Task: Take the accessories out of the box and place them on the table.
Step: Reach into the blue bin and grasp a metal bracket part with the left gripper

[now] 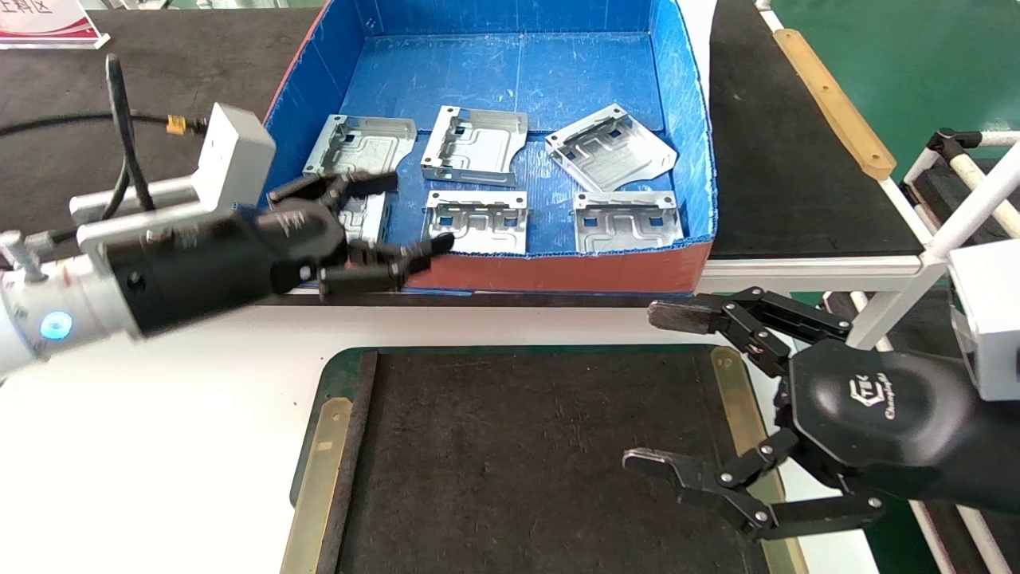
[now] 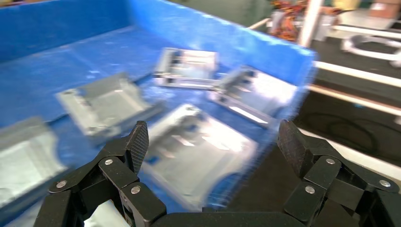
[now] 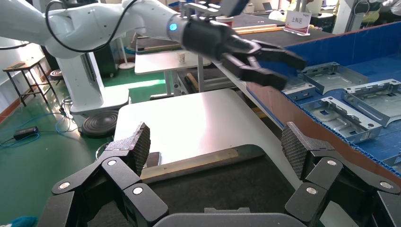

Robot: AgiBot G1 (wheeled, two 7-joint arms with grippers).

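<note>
Six accessories lie in the blue box, none on the white tabletop. Left end effector is spread open at the box's near-left corner, holding nothing. Right end effector hangs open, empty, over the felt mat.

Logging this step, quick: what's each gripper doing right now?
Left gripper: open, empty, over the box's near-left corner.
Right gripper: open, empty, above the table's mat.
</note>
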